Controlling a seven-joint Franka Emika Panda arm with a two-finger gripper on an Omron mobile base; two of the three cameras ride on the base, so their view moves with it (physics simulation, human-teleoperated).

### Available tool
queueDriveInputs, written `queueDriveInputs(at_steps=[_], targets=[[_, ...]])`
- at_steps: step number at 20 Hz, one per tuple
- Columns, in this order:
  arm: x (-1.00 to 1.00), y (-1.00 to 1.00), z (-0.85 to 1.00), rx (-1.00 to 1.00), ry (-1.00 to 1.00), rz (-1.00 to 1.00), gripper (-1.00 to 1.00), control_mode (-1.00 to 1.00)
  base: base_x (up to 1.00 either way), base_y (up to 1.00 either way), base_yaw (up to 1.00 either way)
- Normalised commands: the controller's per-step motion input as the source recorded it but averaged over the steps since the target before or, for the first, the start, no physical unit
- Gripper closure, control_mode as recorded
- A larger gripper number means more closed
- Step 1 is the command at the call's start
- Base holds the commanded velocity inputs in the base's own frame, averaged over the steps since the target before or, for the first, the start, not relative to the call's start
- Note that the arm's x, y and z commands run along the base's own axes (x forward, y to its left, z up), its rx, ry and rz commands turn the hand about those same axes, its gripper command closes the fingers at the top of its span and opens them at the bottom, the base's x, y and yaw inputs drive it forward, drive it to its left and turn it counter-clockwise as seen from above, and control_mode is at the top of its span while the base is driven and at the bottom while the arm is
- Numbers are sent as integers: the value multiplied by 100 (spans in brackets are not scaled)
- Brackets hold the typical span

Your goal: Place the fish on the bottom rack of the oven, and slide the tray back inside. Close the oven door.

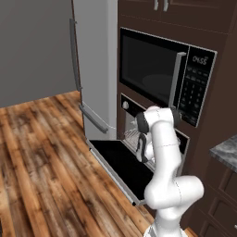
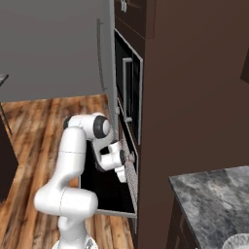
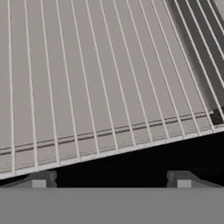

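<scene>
The oven [image 1: 125,105] stands with its black door [image 1: 121,164] dropped flat open. The silver wire bottom rack [image 3: 100,78] spreads across the hand view, its front bar running just ahead of my fingertips [image 3: 40,179]. My gripper [image 3: 111,180] is open, with nothing between its fingers, and hovers over the door just in front of the rack's front edge. In the left base view the hand [image 1: 142,146] sits at the oven mouth beside the rack [image 1: 130,135]. From the right, the gripper [image 2: 125,168] points into the oven next to the rack [image 2: 130,178]. The fish is out of view.
A black built-in microwave [image 1: 157,74] with a keypad sits above the oven. A grey fridge [image 1: 92,65] stands to the left. A stone counter corner [image 2: 214,204] lies to the right. The open door [image 2: 104,192] juts out over the wooden floor [image 1: 41,162].
</scene>
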Motion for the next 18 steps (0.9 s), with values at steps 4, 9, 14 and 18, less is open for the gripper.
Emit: queueDriveInputs(at_steps=[4, 9, 14, 18], targets=[[-12, 15, 39, -3, 1, -2, -100, -100, 0, 0, 0], [-47, 98, 20, -25, -7, 0, -100, -100, 0, 0, 0], [-51, 100, 70, -27, -9, 0, -100, -100, 0, 0, 0], [-48, 83, 100, -13, -20, 0, -100, -100, 0, 0, 0]])
